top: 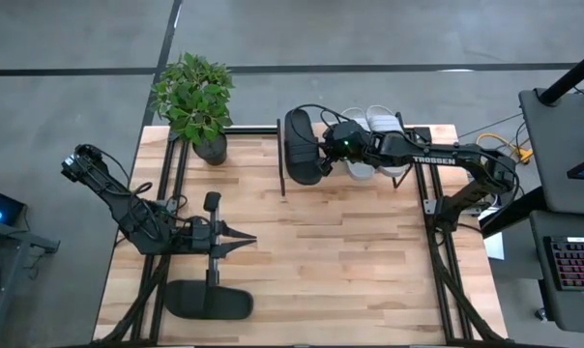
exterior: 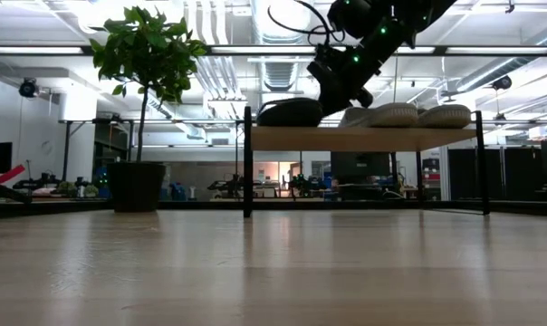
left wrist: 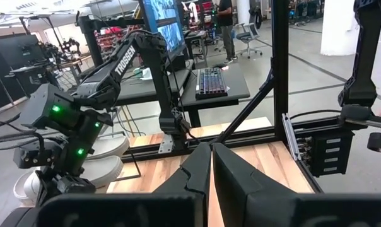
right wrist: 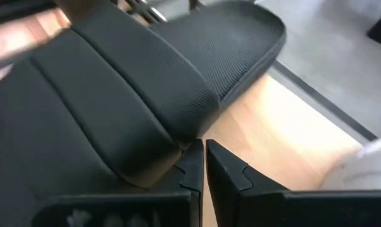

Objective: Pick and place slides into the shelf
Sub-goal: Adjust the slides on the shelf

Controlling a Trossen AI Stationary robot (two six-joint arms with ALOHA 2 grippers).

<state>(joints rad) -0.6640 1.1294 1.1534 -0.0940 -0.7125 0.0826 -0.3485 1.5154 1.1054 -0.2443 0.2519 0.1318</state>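
High view only: one black slide [top: 208, 301] lies on the table, well in front of the shelf [top: 423, 132], just beside the left gripper [top: 246, 238], whose fingers are closed on nothing. A potted plant [top: 195, 101] stands left of the shelf. On the shelf from the left: second black slide [top: 301, 145], then two grey-white slides [top: 377, 124]. Right gripper [right wrist: 200, 165] is pinched together, empty, at that black slide's strap edge; contact unclear. "TROSSEN" reads on the right arm [top: 435, 160]. Low view hides the table slide.
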